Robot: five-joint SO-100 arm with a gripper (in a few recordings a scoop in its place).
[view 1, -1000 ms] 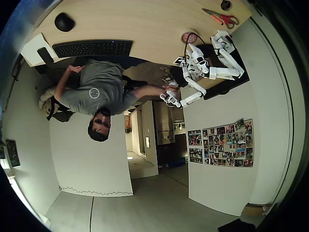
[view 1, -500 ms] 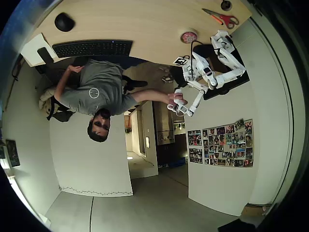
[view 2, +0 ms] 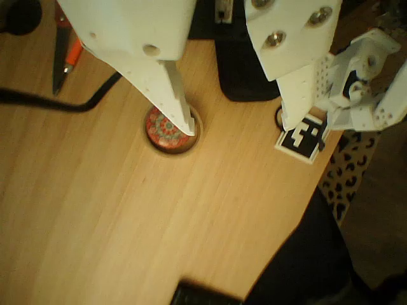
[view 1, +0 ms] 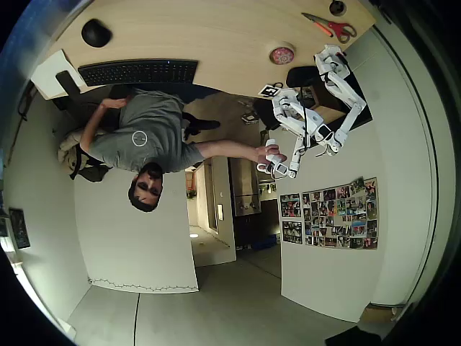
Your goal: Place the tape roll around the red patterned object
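On the wooden table (view 2: pixel 127 216), the tape roll (view 2: pixel 194 135) lies flat around the red object (view 2: pixel 164 127); the overhead view shows the same pair, roll (view 1: pixel 282 47) circling object (view 1: pixel 282 55), near the table edge. The gripper (view 2: pixel 238 124) hangs above with its jaws apart and nothing between them. One white finger (view 2: pixel 175 95) crosses in front of the ring and hides part of it. A black cable (view 2: pixel 57 105) runs across the table to the left in the wrist view. Red-handled scissors (view 1: pixel 330 27) lie beyond, cut off at the wrist view's top edge. A black-and-white marker tag (view 2: pixel 305 138) sits at the table edge. A keyboard (view 1: pixel 137 71) and mouse (view 1: pixel 95 32) lie well apart.
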